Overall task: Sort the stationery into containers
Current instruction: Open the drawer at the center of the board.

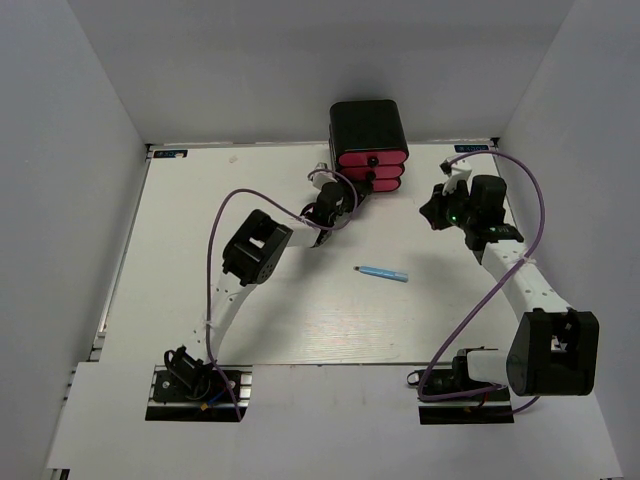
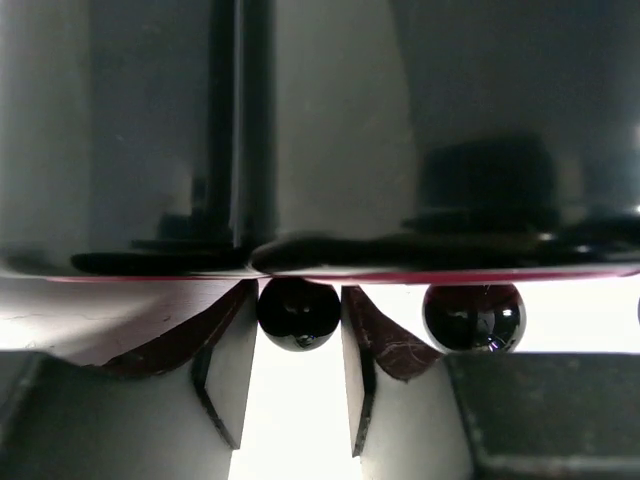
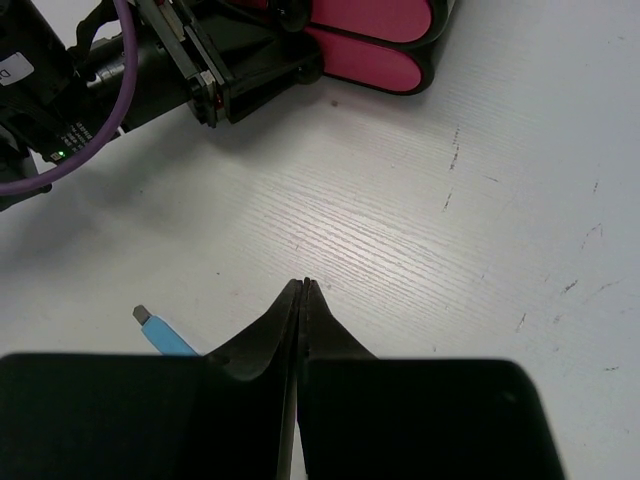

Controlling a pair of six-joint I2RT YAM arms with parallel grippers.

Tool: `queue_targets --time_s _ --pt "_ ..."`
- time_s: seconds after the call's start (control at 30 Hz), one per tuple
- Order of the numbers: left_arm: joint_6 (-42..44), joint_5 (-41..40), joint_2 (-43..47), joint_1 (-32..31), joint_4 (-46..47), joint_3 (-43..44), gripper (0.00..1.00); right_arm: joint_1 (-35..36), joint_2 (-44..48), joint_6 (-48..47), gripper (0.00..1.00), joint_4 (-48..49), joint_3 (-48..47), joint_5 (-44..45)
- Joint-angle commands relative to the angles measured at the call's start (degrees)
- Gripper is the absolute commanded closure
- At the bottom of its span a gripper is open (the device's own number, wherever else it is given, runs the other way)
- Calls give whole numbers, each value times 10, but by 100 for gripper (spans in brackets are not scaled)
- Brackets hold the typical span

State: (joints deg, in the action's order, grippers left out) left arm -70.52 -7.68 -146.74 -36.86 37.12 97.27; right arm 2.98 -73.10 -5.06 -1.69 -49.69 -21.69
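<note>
The black cabinet (image 1: 368,128) stands at the back of the table with its pink drawers (image 1: 372,160) facing forward and pushed in. My left gripper (image 1: 347,194) is pressed up to the drawer fronts. In the left wrist view its fingers (image 2: 240,345) close on either side of a round black knob (image 2: 298,312), touching it. A second knob (image 2: 472,318) sits just right of the fingers. The gripped knob belongs to the bottom drawer. A light blue marker (image 1: 382,272) lies flat mid-table. My right gripper (image 3: 304,286) is shut and empty above the table, away from the marker's tip (image 3: 165,333).
The white table (image 1: 200,220) ends in raised edges left and right, with grey walls around. Purple cables (image 1: 225,215) loop from both arms. The left arm's wrist (image 3: 180,60) lies at the left front corner of the pink drawers (image 3: 375,45).
</note>
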Motion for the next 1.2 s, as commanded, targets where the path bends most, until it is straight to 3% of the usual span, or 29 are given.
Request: queue_targets --time_s 0.0,0.13,0.23,0.27,0.37,0.5,0.53,0.6,0.67,0.73,0.87,1.0,1.1,1.17 --pt "2 1 3 5 -35 11 58 -7 13 7 100 27 8 -18" --pt "2 13 20 5 -8 -40 73 -11 11 7 100 29 12 -24" --pt "2 25 55 5 29 -109 75 -14 6 -11 97 24 14 -44" --pt "2 35 75 5 39 -126 76 -13 -2 -16 80 21 13 -57" --pt "2 47 107 -1 75 -196 78 -13 -16 -50 57 18 12 -91" --pt "2 60 142 -1 95 -255 78 -13 -34 -107 39 -22 8 -163" --pt "7 60 150 -1 95 -255 76 -11 -40 -116 35 -31 7 -175" --pt "7 65 155 -1 85 -261 55 -11 -43 -158 26 -40 14 -211" --pt "7 71 160 -1 77 -261 36 -8 -43 -207 25 -52 17 -226" --pt "7 84 167 -1 71 -266 28 -6 -42 -236 27 -70 27 -250" --pt "13 100 198 -1 71 -298 22 12 -34 -372 40 -100 58 -272" --pt "41 127 246 -1 60 -343 22 66 -56 -454 51 -144 71 -215" --pt "77 139 304 -1 38 -393 21 102 -83 -464 51 -145 71 -166" --pt "99 148 339 4 23 -431 21 126 -87 -456 43 -126 78 -143"
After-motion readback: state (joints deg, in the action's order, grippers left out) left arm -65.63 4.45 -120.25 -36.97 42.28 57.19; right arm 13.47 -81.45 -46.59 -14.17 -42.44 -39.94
